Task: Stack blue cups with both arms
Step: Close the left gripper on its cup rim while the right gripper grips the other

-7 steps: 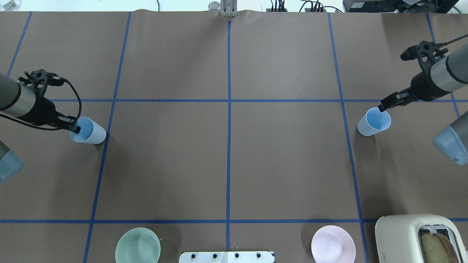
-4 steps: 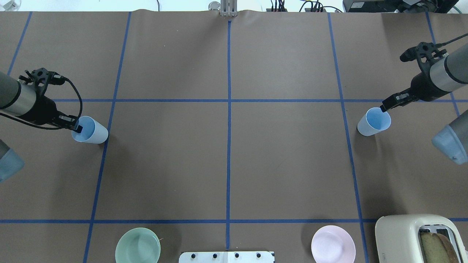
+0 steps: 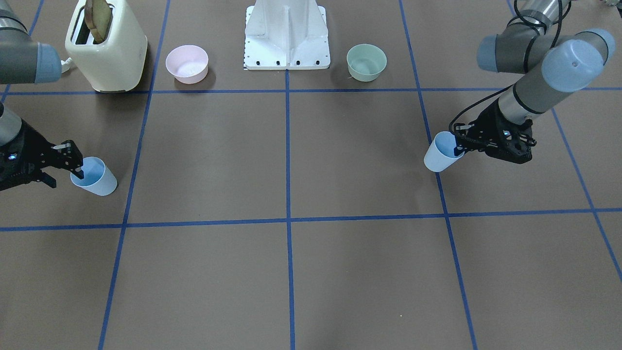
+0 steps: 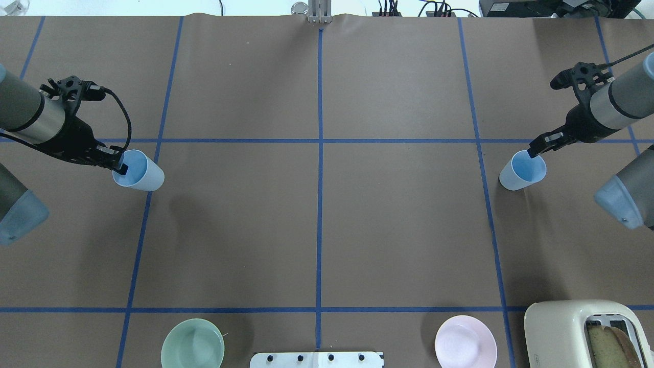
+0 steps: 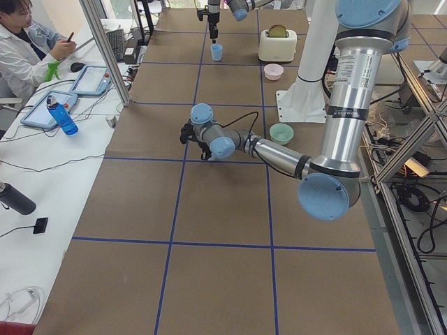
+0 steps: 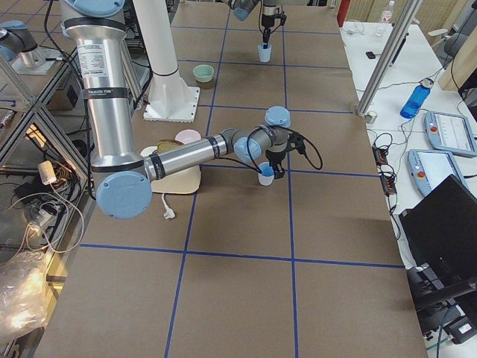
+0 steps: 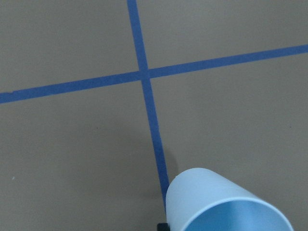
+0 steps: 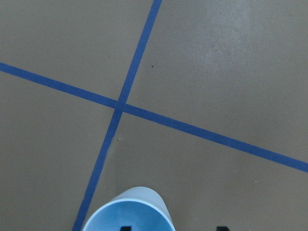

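The left tool (image 4: 119,164) is closed on the rim of the left blue cup (image 4: 144,175), one finger inside the mouth and the other against the outer wall. That cup is about upright, its mouth turned up and its base pointing down. It hangs close to a crossing of the blue tape lines (image 4: 320,140), and its shadow falls apart from it, so it seems to be clear of the surface. The right tool (image 4: 534,151) is spread open over the rim of the right blue cup (image 4: 518,175). The right wrist view shows one of its fingertips (image 8: 126,227) inside the mouth and the other outside, with a gap between it and the wall, so nothing is clamped. This cup stands upright on the worktop, just beside a tape line. The two cups are well apart, at opposite ends. A mint-green bowl (image 4: 192,343), a pink bowl (image 4: 465,341) and a toaster (image 4: 577,327) sit along the robot's edge.
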Robot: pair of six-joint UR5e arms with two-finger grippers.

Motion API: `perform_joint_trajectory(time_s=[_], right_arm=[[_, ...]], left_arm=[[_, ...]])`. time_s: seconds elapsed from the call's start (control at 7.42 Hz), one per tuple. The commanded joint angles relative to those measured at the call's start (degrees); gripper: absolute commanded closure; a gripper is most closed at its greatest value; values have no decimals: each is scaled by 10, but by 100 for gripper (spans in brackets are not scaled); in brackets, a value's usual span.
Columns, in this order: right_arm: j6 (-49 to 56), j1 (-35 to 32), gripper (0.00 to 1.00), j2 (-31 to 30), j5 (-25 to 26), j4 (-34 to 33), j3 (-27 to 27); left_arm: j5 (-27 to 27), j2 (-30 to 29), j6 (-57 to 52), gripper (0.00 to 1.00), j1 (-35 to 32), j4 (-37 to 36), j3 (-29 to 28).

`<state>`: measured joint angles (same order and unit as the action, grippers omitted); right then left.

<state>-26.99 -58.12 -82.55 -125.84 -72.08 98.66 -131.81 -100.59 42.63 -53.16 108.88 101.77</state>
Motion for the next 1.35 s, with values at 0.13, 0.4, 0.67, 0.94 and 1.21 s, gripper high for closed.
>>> perform_joint_trajectory(time_s=[0.13,0.4,0.67,0.94,1.21], right_arm=[[-1,4,34,6,4,1,-18],[-1,8,34,3,4,3,-25],[-5,13,34,-2,2,5,-23],[-8,13,36,-5,2,5,-20],[-4,20,77,-6,3,5,-25]], left_arm=[[0,-24,0,100,-5,-41,8],[0,-31,0,100,-5,-53,8],[1,-46,0,100,-5,-78,12],[0,-47,0,100,-5,-78,12],[1,-48,20,100,-5,-79,19]])
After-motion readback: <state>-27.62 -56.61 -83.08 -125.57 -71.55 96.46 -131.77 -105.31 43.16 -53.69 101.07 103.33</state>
